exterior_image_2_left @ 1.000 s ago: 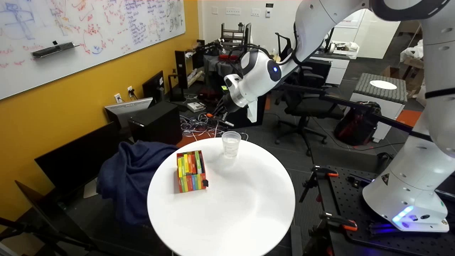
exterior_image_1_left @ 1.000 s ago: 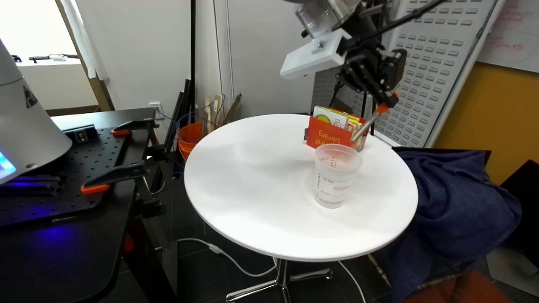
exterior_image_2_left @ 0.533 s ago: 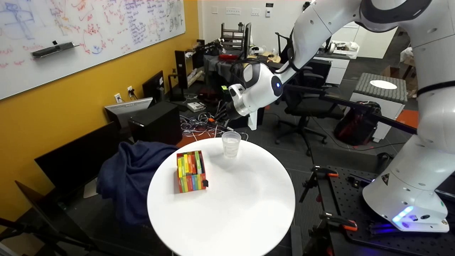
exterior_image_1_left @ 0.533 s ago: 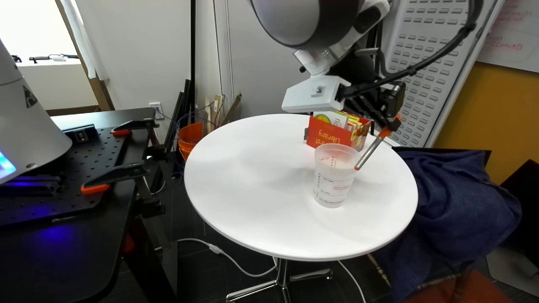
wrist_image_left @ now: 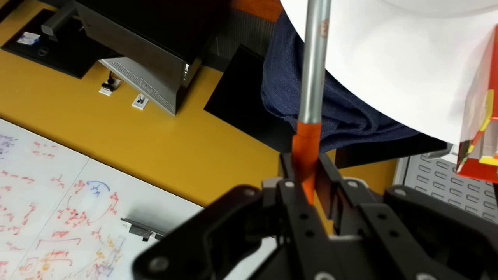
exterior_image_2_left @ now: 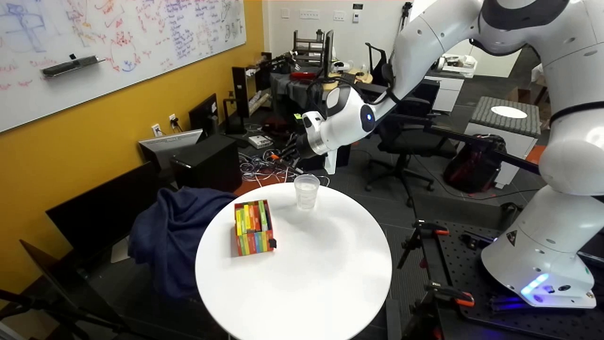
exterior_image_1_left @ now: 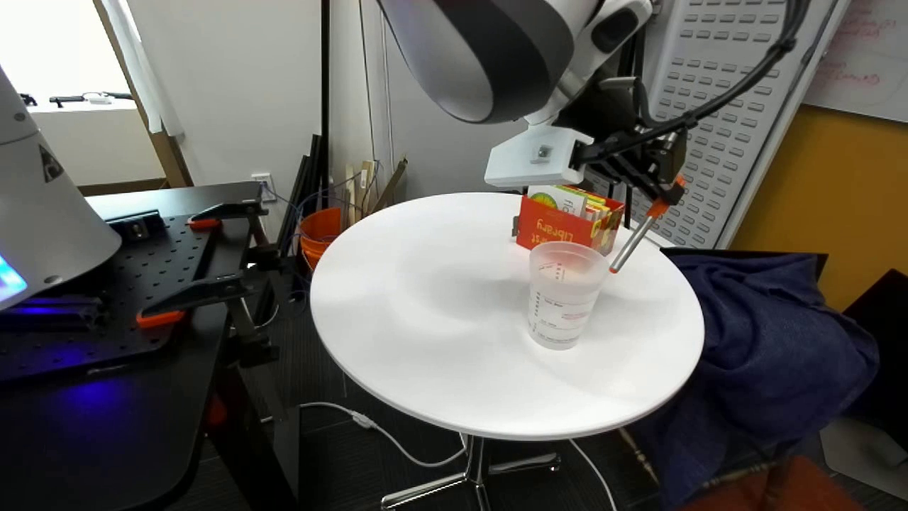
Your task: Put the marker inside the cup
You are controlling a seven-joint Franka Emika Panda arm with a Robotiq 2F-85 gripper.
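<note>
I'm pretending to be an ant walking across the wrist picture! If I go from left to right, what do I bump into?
First wall outlet → second wall outlet → marker → red box, cut off at the picture's edge.

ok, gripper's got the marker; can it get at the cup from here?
Probably yes: the cup stands upright, open-topped, with nothing visible between it and the marker in the gripper. The red box stands apart. The marker slants, though, so it may need tipping upright first.
</note>
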